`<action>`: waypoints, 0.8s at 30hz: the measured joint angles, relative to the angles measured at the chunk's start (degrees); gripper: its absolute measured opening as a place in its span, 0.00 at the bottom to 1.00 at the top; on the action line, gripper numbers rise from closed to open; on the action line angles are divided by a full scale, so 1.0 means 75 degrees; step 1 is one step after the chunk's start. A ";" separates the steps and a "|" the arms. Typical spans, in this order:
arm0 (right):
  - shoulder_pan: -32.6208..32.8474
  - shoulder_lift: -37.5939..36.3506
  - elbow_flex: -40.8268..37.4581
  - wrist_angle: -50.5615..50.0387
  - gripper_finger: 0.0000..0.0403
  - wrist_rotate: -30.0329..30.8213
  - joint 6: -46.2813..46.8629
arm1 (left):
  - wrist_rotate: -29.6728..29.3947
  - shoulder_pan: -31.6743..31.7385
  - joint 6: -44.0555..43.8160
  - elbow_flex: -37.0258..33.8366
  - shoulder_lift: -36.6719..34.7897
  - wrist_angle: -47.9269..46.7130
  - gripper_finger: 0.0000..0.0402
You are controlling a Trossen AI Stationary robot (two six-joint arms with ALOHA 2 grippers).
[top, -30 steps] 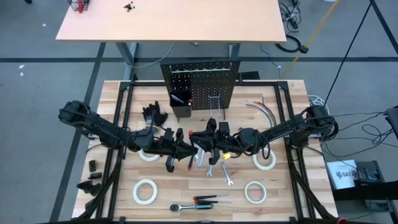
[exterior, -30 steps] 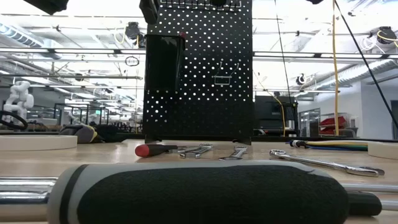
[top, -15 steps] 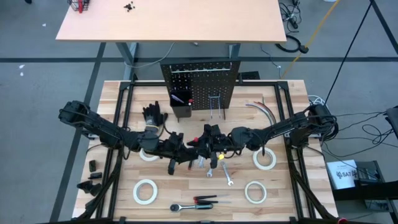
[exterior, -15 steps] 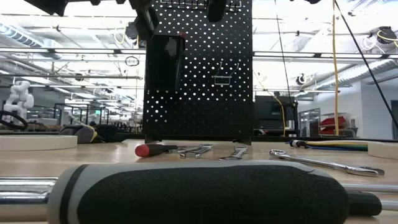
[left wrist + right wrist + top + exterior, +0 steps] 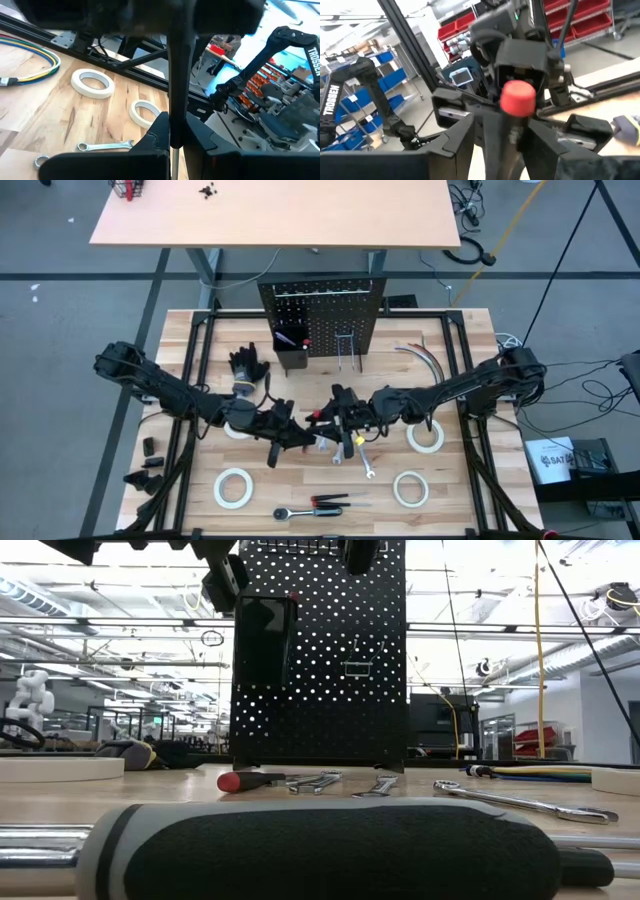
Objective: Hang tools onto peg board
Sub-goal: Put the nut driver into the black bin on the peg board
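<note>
Over the middle of the table my left gripper is shut on a slim dark screwdriver with a red end cap. My right gripper faces it from the right. Its open fingers stand on either side of the screwdriver; whether they touch it I cannot tell. The peg board stands upright at the far middle with a black bin and wire hooks. On the table lie wrenches, a ratchet, screwdrivers and white tape rolls. My left gripper pinches the screwdriver between its two fingers at one end of the dark shaft. The fingers point level, toward the table's right. The screwdriver is lifted clear of the table and reaches away from the fingers toward my right gripper.
Black gloves lie left of the bin, and curved cables lie at the far right. More tape rolls sit on the right. A red-tipped screwdriver and wrenches lie under the arms, in front of the board.
Both grippers have sunk a little and tipped from slanting down toward level, drawing toward the table's near edge over its middle. The screwdriver has gone along with them, clear of the table.
</note>
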 joint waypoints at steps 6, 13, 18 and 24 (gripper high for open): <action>-0.0001 -0.0083 0.0000 -0.0010 0.32 0.0380 -0.0177 | -0.0034 -0.0002 0.0002 -0.0003 0.0000 0.0029 0.04; 0.0010 -0.0095 0.0000 0.0056 0.11 0.0375 -0.0217 | -0.0063 -0.0002 0.0039 -0.0009 -0.0003 0.0042 0.04; 0.0031 -0.0095 -0.0002 0.0252 0.11 0.0319 -0.0144 | -0.0046 -0.0002 -0.0202 -0.0006 -0.0016 -0.0023 0.16; -0.0032 -0.0321 0.0101 0.0069 0.11 0.0061 -0.0287 | 0.0004 0.0159 -0.0199 0.0000 -0.0381 -0.0660 0.33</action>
